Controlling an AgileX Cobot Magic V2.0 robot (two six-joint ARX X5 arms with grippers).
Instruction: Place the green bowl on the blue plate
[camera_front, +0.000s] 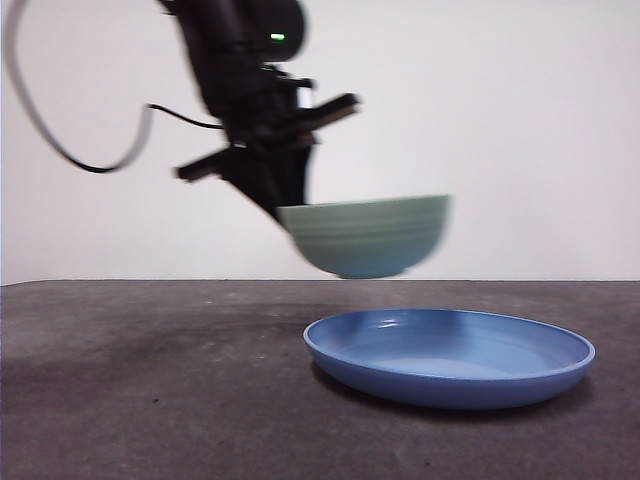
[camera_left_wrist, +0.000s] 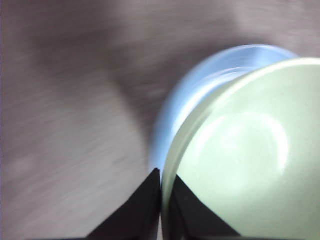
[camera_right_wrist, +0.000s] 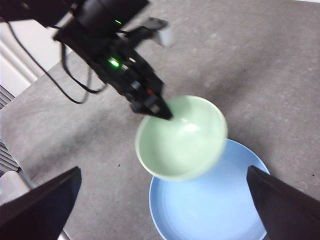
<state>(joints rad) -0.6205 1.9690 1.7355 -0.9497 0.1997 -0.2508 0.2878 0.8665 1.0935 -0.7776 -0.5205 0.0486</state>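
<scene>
The green bowl hangs in the air, upright and near level, clear of the table, its base above the 10 o'clock part of the blue plate in the front view and not touching it. The bowl's outline is blurred in the front view but sharp in the left wrist view. The left gripper holds the bowl at its rim on the 9 o'clock side in the front view; its jaws are clamped on the rim wall, one jaw inside the bowl and one outside, as the left wrist view shows with the pale rim running between the two black tips. In the right wrist view the same gripper meets the bowl at about the bowl's 11 o'clock edge, and the bowl overlaps the 12 o'clock portion of the plate. The plate lies flat on the dark grey table, with its interior bare. In the left wrist view the plate shows as a blurred blue arc behind the bowl. The right gripper sits well above the table, apart from both objects, its jaws wide apart and gripping nothing. A black cable loops from the left arm.
</scene>
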